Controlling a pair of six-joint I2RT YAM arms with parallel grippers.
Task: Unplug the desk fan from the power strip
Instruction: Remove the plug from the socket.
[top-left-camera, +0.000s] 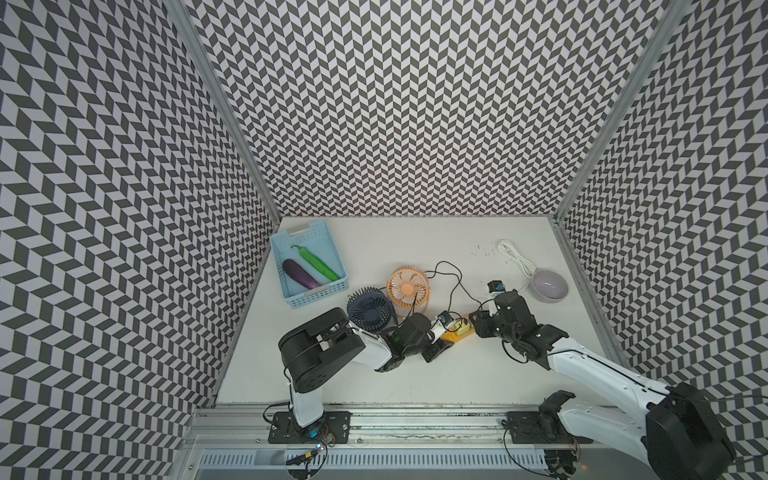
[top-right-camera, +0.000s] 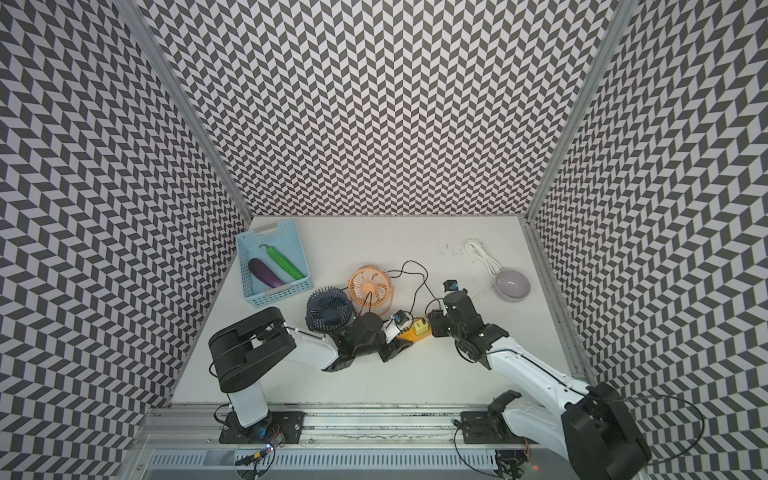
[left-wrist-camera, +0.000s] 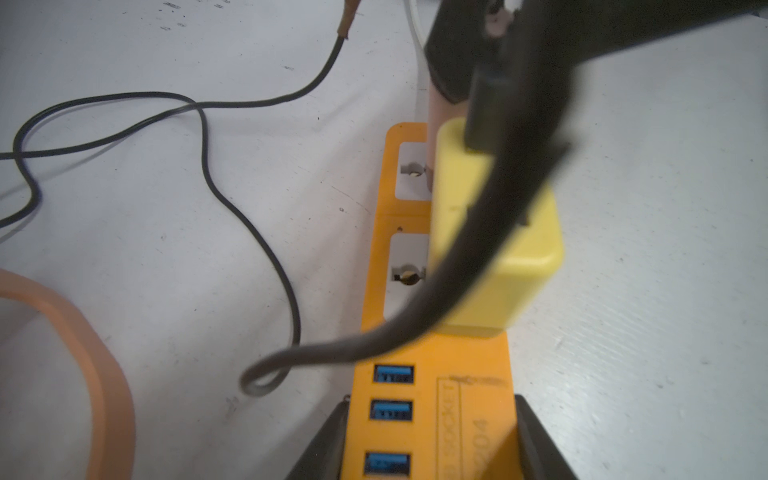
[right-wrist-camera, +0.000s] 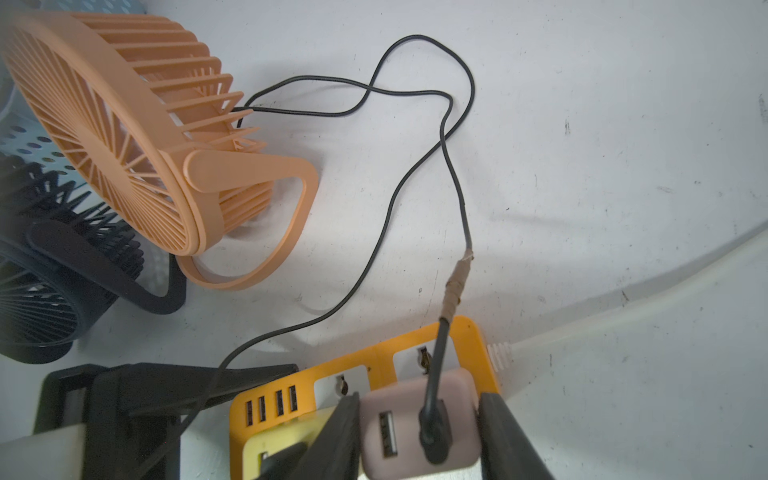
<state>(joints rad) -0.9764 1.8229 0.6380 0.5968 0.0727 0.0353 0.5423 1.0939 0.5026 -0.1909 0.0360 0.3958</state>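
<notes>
At centre, left gripper (left-wrist-camera: 432, 415) clamps the orange plastic power strip (left-wrist-camera: 465, 361), right gripper (right-wrist-camera: 419, 399) the pink square adapter (right-wrist-camera: 409, 424); a loose clamp could lift both.

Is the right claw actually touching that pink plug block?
Touching. In the right wrist view, the right gripper has its dark fingers pressed against both sides of the pink plug block, with no gap visible.

The orange fan (top-left-camera: 407, 289), the blue fan (top-left-camera: 371, 314) and loose black cords (left-wrist-camera: 297, 324) block the far left of the power strip (left-wrist-camera: 430, 357). The near table (top-left-camera: 457, 382) is bare, with room to pass.
</notes>
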